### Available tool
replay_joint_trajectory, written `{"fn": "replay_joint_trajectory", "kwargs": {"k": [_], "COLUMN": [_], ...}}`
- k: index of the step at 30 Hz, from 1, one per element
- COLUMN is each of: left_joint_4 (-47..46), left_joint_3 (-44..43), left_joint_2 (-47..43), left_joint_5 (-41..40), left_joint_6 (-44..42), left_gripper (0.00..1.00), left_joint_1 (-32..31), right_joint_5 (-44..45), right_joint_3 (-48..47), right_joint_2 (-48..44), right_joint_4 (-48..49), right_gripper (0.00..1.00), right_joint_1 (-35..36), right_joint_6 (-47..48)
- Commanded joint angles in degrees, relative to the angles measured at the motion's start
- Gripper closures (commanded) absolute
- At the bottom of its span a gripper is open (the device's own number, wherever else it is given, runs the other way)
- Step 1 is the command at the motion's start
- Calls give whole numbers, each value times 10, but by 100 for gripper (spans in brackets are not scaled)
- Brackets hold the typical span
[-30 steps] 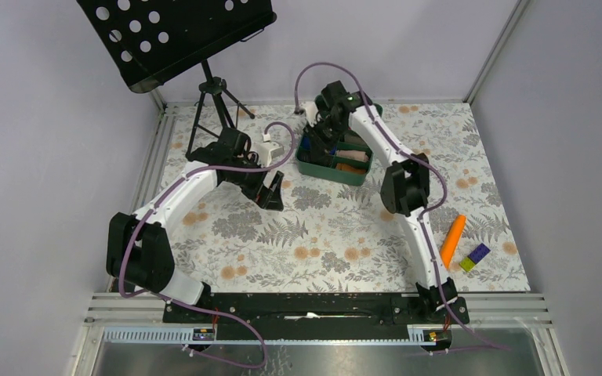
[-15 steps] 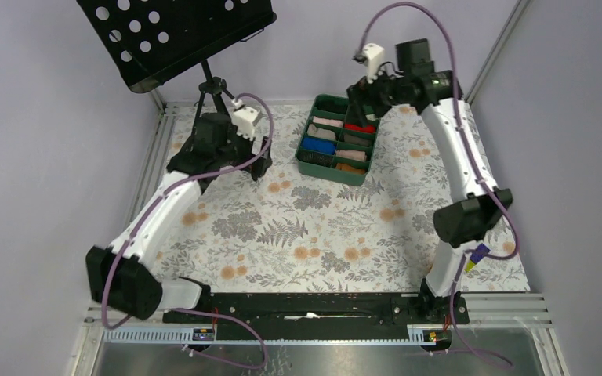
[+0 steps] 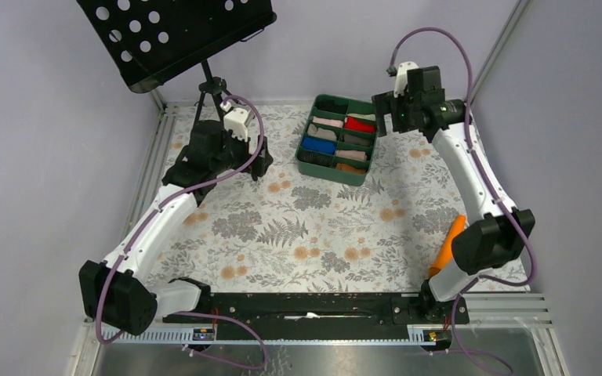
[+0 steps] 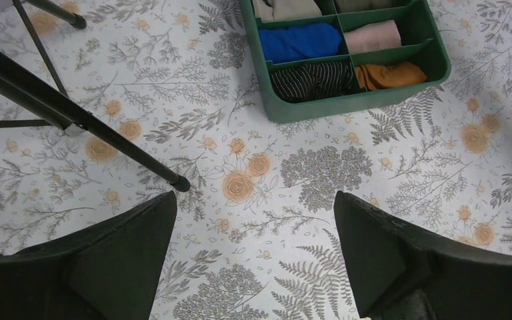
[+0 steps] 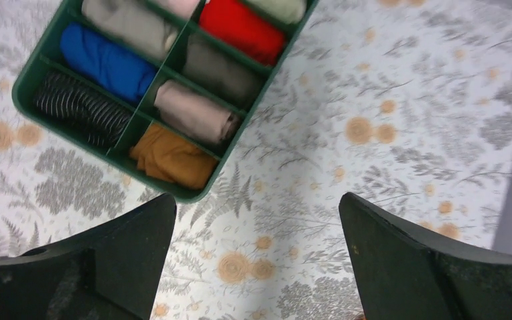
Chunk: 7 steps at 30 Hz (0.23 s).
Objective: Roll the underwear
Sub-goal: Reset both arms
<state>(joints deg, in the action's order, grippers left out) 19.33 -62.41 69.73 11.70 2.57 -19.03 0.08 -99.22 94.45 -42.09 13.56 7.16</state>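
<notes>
Underwear [image 4: 313,80], black and ribbed, lies rolled in a corner compartment of the green tray [image 4: 360,101], beside the blue roll [image 4: 300,41]. Left claw [image 4: 255,200] and right claw [image 5: 257,199] both hang wide open, empty, above the floral desk [image 4: 193,107].

The table cover [image 3: 321,227] looks like matt printed cloth, smooth and flat. The tray [image 4: 347,107] is green plastic with a slight sheen. The rolls [image 5: 107,60] in it are soft, matt cloth, and the near-left one shows fine ribs. The left gripper [image 4: 255,198] and right gripper [image 5: 257,197] have matt black, faintly grainy plastic fingers. The arms [image 3: 165,215] wear smooth white plastic shells, and the cables [image 3: 431,35] are smooth purple. The stand [image 3: 172,31], far left, is matt black perforated metal. The near rails [image 3: 502,317] are bare metal.
</notes>
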Motion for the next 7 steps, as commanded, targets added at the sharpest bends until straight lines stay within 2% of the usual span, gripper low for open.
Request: {"fn": "replay_joint_trajectory", "kwargs": {"k": [1, 4, 7], "left_joint_4": [-18, -18, -31], "left_joint_3": [-46, -58, -43], "left_joint_2": [-5, 3, 6], "left_joint_5": [-16, -20, -15], "left_joint_6": [-21, -21, 23], "left_gripper": [1, 1, 1], "left_joint_1": [0, 0, 1], "right_joint_5": [95, 75, 48], "right_joint_3": [-14, 67, 123], "right_joint_2": [-94, -153, -177], "right_joint_4": [94, 163, 171], "right_gripper": [1, 0, 0], "right_joint_1": [4, 4, 4], "right_joint_6": [-20, -26, -46]}}
